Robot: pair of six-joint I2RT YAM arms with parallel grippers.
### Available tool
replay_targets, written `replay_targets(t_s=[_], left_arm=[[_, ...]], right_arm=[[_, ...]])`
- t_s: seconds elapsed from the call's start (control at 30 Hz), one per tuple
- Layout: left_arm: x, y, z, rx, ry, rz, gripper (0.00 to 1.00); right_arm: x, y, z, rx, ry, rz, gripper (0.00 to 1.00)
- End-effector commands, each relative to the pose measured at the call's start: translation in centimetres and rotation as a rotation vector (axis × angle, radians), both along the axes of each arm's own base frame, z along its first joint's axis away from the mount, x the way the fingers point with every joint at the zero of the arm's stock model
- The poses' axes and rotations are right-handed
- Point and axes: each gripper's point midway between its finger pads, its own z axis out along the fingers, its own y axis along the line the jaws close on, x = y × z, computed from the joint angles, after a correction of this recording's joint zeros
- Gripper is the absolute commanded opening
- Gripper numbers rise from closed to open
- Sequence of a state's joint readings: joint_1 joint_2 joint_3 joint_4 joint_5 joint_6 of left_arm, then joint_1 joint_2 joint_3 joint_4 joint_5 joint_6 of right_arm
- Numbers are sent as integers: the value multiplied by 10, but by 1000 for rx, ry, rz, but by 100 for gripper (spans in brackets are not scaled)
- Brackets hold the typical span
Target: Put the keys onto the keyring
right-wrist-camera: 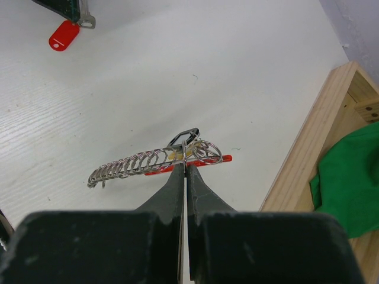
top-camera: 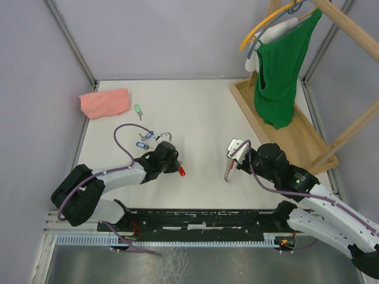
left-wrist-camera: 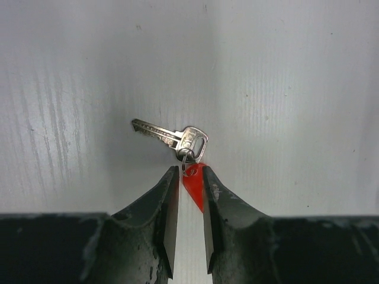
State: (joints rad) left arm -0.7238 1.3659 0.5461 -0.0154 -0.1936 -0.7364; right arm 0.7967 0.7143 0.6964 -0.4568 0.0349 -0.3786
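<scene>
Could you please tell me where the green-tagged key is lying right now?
In the top view, the green-tagged key lies far left on the table, just right of the pink cloth and beyond the blue-tagged keys.

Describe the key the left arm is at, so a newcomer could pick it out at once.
On the white table, look left of centre, at the tip of the black left end effector. A silver key sits there, its tag between the fingers. Its tag is red; the blue-tagged keys and the green-tagged key lie farther up the table.
</scene>
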Motion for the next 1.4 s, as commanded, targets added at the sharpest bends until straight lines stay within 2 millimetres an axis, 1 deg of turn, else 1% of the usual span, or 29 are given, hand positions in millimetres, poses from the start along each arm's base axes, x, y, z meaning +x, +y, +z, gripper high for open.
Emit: replay_targets(t_s=[0.0, 0.3, 0.53, 0.7, 0.83, 0.93, 1.03, 1.1, 1.27, 1.37], left_arm=[[10, 0, 3, -34, -32, 61, 27], [9, -5, -1, -51, -14, 53, 25], [11, -4, -3, -44, -16, 62, 22], [10, -3, -4, -48, -18, 62, 14], [12, -5, 1, -51, -42, 43, 3], [15, -10, 12, -49, -102, -33, 3], [22, -17, 33, -48, -202, -125, 3], [26, -19, 50, -44, -284, -173, 3], [31, -27, 103, -59, -535, -312, 3], [31, -27, 131, -66, -652, -347, 3]], right_arm=[[5, 6, 18, 55, -52, -2, 1], [4, 6, 18, 55, -52, -2, 1], [4, 6, 18, 54, -51, 1, 1], [4, 6, 18, 56, -50, 1, 1], [4, 7, 18, 56, -50, 4, 1], [2, 9, 18, 53, -45, 21, 0], [-3, 13, 18, 48, -42, 68, 1], [-9, 18, 20, 46, -36, 118, 1], [-23, 32, 31, 72, -23, 236, 1], [-25, 38, 35, 71, -27, 274, 1]])
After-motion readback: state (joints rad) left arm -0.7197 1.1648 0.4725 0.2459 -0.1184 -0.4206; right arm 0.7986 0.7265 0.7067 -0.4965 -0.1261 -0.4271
